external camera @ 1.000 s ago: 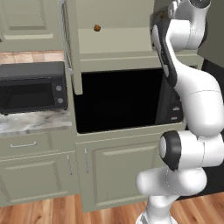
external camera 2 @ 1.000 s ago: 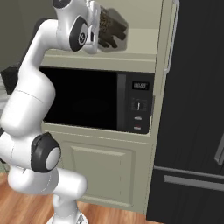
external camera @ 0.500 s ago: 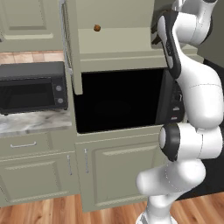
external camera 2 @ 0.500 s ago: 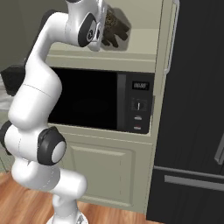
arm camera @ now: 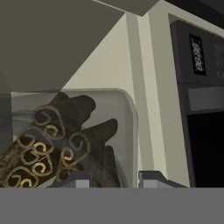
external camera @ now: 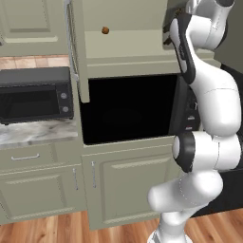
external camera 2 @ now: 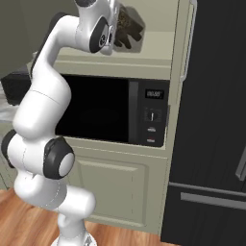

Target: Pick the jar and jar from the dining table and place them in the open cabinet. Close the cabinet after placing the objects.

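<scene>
1. right base view: the white arm reaches up to the open cabinet (external camera 2: 158, 41) above the built-in black microwave (external camera 2: 110, 110), with the gripper (external camera 2: 126, 30) at shelf height.
2. a jar (external camera 2: 129, 26) showing dark brown sticks sits at the gripper's end, tilted, just over the pale shelf.
3. hand view: the jar (arm camera: 74, 135) is pressed close between the two finger tips (arm camera: 154, 178), its clear glass wall and curled stick ends right at the lens; the jaws stand narrow, clamped on it.
4. beside the jar in the hand view runs the cabinet's pale frame, then the microwave's dark control panel with its display.
5. left base view: the cabinet door (external camera: 78, 47) stands swung open with its silver bar handle (external camera: 70, 40); a small brown object (external camera: 105, 30) lies on the shelf inside.
6. a smaller countertop microwave (external camera: 35, 95) sits on a marble counter (external camera: 33, 133) to the left.
7. a black refrigerator (external camera 2: 211, 125) stands to the right of the cabinet column.
</scene>
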You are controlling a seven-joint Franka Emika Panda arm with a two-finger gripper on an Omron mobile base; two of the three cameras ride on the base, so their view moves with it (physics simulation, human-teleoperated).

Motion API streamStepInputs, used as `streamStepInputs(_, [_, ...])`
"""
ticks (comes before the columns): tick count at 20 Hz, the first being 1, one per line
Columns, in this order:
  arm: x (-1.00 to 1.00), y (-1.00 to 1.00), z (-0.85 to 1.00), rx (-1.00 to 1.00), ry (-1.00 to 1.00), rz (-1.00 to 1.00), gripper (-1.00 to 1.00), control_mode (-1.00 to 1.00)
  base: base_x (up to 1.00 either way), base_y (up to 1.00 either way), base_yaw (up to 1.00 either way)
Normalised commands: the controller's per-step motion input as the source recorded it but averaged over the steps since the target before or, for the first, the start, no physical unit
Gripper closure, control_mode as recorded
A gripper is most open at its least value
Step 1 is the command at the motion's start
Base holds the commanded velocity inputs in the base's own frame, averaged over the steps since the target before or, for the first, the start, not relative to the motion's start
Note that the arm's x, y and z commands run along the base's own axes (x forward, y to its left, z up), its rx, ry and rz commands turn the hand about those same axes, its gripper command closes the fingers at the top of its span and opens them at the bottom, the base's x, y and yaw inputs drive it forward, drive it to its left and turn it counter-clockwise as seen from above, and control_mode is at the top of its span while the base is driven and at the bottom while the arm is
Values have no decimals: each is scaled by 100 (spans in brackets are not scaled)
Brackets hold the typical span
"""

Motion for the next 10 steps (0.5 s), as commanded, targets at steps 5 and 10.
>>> streamStepInputs(5, [17,-7,-8,0,-2,0,100,-100,0,0,0])
streamStepInputs(10, [22,-6,0,0,4,0,100,-100,0,0,0])
